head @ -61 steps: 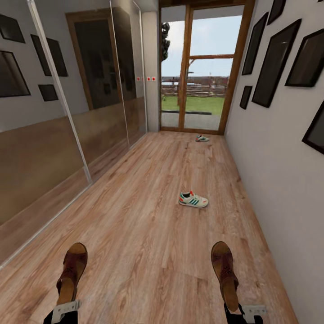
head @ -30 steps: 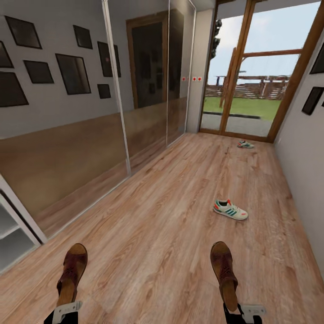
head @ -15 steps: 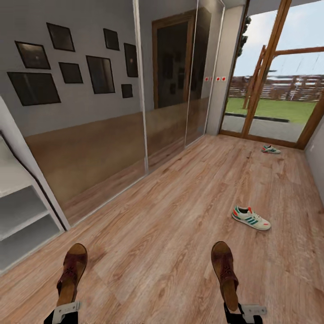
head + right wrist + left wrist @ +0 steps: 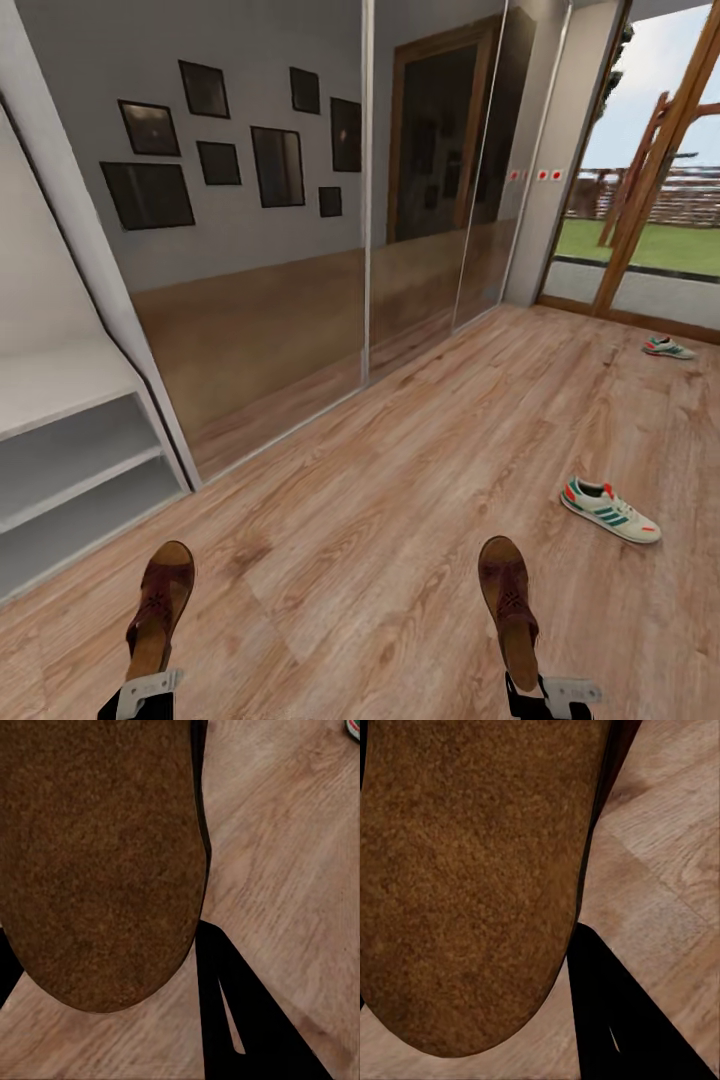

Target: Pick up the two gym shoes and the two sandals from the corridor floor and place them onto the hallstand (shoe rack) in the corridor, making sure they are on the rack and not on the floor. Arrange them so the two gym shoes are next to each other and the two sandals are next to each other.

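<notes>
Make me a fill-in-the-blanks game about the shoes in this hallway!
1. Each end effector holds a brown ____.
2. The number of sneakers lying on the wood floor is ____.
3. The sneaker's side stripes are ____.
4. The white shoe rack stands on the robot's ____ side.

Missing words: sandal; two; green; left

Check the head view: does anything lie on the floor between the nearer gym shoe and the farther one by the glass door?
No. In the head view, only bare floor lies between the nearer gym shoe and the farther gym shoe.
</notes>
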You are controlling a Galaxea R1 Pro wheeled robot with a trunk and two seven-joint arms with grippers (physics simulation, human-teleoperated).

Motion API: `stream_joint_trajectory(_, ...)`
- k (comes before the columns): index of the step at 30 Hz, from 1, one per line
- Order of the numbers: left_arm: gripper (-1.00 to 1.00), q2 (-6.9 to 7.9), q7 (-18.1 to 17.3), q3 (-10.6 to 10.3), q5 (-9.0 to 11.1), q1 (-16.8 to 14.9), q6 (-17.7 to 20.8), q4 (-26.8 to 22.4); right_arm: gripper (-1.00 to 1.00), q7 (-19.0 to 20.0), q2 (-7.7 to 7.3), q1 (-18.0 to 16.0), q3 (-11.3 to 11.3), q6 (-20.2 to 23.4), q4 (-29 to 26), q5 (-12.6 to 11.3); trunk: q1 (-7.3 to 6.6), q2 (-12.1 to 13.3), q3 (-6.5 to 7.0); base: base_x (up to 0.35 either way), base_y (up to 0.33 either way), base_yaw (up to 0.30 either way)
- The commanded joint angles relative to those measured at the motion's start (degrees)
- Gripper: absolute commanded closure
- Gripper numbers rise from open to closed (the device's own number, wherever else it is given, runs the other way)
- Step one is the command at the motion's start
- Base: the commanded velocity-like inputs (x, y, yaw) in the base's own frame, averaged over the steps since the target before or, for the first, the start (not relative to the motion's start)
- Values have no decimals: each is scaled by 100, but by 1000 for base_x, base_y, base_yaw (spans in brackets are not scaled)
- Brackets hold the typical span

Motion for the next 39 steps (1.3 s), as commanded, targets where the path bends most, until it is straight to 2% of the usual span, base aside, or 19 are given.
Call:
stream_joint_trajectory(1, 100, 0, -36, 6, 35, -5, -11, 6, 100, -9, 1, -1, -13, -13, 0, 8, -1, -2, -5, 0, 0, 281)
stream_joint_trajectory(16, 100, -1, -36, 6, 35, -5, -11, 6, 100, 8, 52, -1, 4, -12, 2, 5, -1, -2, -5, -2, 0, 281)
stream_joint_trajectory(25, 100, 0, -36, 7, 35, -5, -11, 0, 100, 10, 88, -4, 4, -12, 5, 8, -1, -2, -5, -178, 137, 281)
stream_joint_trajectory(39, 100, 5, -34, 12, 35, -5, -11, 0, 100, 9, 89, -1, 4, -12, 5, 8, -1, -2, -5, -19, 16, 281)
